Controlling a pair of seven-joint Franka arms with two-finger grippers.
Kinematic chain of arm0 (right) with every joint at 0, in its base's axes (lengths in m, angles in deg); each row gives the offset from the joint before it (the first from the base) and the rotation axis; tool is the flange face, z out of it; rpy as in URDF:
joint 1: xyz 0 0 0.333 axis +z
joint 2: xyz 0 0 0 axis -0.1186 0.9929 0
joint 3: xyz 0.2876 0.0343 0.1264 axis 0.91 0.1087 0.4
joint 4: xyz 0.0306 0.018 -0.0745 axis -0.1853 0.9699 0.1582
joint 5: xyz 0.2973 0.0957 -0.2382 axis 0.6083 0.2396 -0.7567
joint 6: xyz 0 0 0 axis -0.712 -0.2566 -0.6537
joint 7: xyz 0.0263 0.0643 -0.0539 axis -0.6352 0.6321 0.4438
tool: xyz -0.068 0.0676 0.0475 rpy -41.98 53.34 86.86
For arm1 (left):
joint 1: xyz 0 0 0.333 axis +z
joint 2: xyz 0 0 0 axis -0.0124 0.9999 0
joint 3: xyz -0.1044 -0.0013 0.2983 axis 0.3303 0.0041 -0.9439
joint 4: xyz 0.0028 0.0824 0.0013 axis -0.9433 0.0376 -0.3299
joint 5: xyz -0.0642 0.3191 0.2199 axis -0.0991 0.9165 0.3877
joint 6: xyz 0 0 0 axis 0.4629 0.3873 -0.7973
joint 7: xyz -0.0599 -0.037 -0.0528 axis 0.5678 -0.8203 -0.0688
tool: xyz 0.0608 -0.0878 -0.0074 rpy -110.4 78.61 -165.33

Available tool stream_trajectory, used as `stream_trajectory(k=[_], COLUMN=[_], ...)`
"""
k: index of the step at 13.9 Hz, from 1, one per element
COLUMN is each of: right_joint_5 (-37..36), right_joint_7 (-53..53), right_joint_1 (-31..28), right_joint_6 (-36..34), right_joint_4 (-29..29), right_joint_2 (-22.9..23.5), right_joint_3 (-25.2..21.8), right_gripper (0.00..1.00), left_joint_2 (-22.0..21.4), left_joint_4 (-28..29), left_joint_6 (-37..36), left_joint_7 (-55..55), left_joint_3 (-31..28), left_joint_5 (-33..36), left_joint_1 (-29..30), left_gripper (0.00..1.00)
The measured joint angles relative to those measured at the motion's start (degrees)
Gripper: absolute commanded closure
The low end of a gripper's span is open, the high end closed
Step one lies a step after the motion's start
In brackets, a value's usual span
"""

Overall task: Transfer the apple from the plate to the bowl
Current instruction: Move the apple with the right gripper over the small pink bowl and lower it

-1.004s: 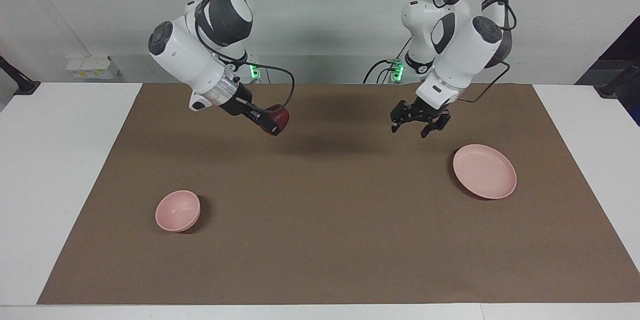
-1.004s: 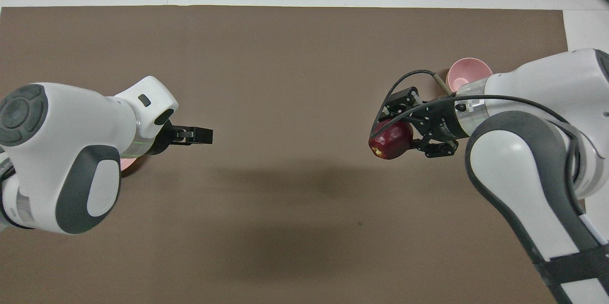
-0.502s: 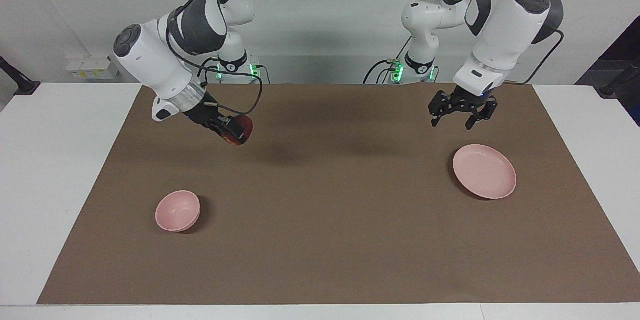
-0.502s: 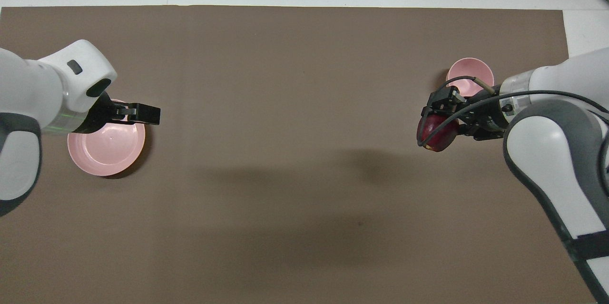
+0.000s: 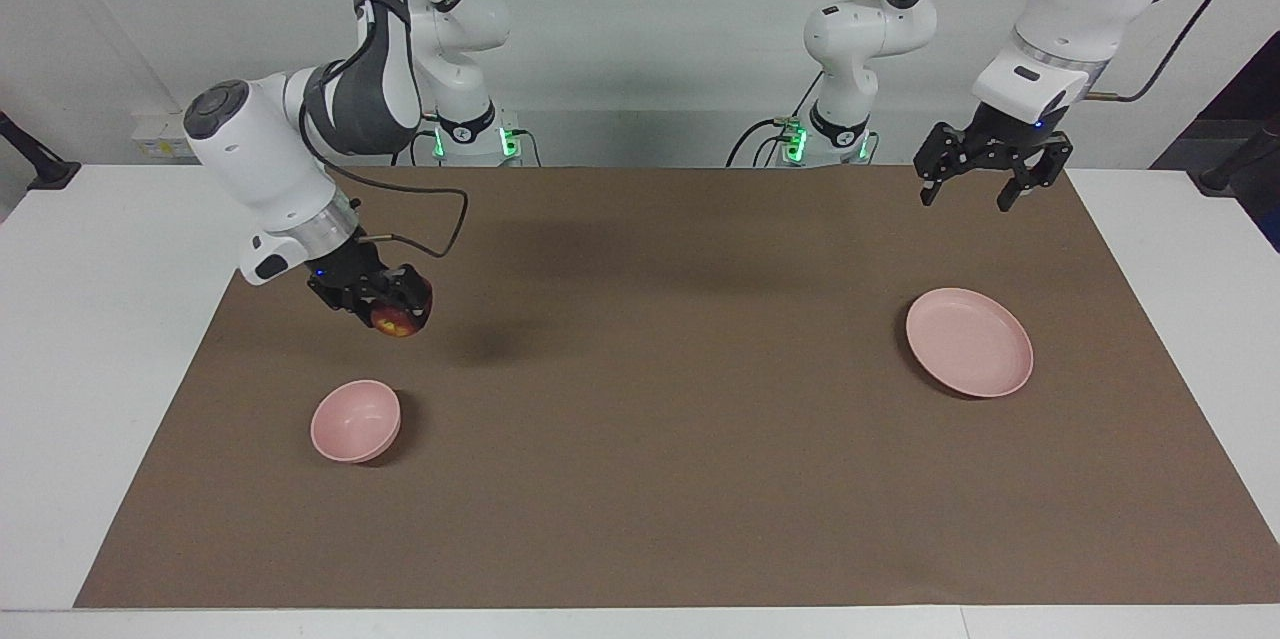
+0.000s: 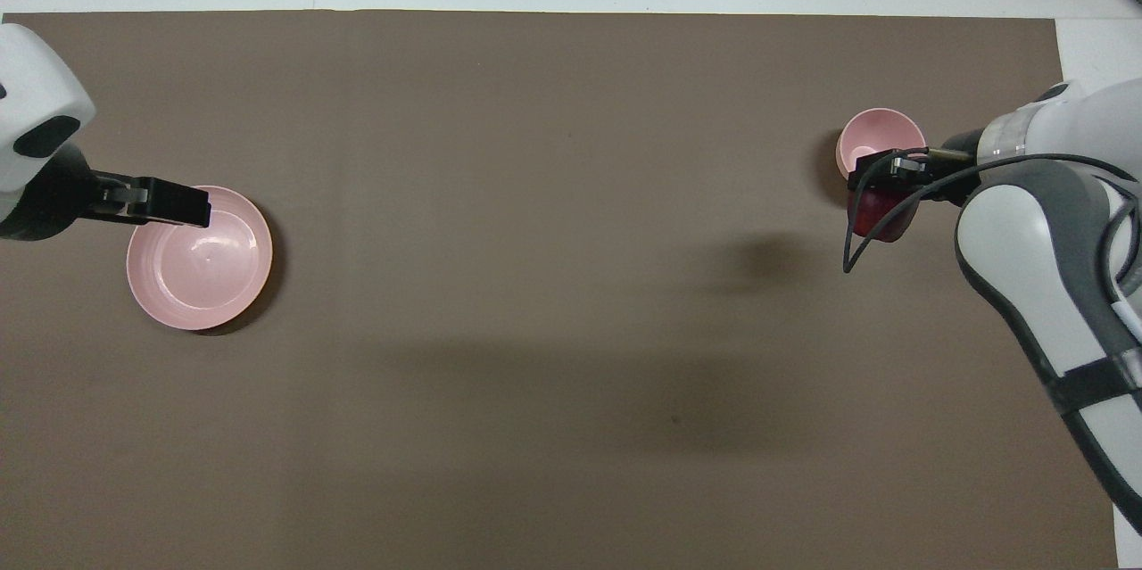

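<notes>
1. The right gripper (image 5: 385,302) was pinching the apple (image 5: 402,316) between its fingers, aloft over the brown mat (image 5: 640,479).
2. The apple was off the plate (image 5: 969,341) and not yet in the bowl (image 5: 355,420); in the facing view it hung above the mat just short of the bowl's rim, on the robots' side of the bowl.
3. The bowl stood empty on the mat toward the right arm's end of the table, well apart from the plate.
4. Judgement: the coming move turns on carrying the apple outward from the robots until it is over the bowl's opening, then lowering and releasing.
5. The left gripper (image 5: 990,175) hung raised, fingers spread and empty, on the robots' side of the plate; that arm was drawing up and away.
</notes>
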Motion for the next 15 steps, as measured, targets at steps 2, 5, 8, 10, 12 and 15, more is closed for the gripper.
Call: stream_trajectory(k=[2,5,8,10,12,15], right_joint_5=[-0.7,-4.3,-6.6,-6.7,-6.8,-6.8], right_joint_7=[-5.7,-10.4,-13.5,-14.7,-14.9,-14.9], right_joint_1=[-1.4,-2.2,-2.2,-2.3,-2.2,-2.2], right_joint_6=[3.2,7.4,13.4,16.6,19.1,23.5], right_joint_4=[-0.9,-1.5,-1.6,-1.7,-1.8,-1.8], right_joint_2=[2.4,5.1,7.6,9.3,10.8,13.2], right_joint_3=[0.0,0.0,0.0,0.0,0.1,0.1], right_gripper=[1.0,1.0,1.0,1.0,1.0,1.0], left_joint_2=[0.0,0.3,1.6,2.0,2.2,2.2], left_joint_4=[-1.4,-3.1,-6.5,-7.4,-7.6,-7.7], left_joint_6=[-2.1,-4.7,-7.6,-8.6,-9.1,-9.3], left_joint_7=[0.3,1.3,4.2,4.8,4.8,4.8], left_joint_3=[-0.1,-3.0,-11.0,-12.9,-14.1,-14.9], left_joint_5=[0.2,0.2,0.2,0.2,0.2,0.2], left_joint_1=[0.1,-1.3,-6.8,-8.5,-10.0,-10.7], left_gripper=[0.0,0.0,0.0,0.0,0.0,0.0])
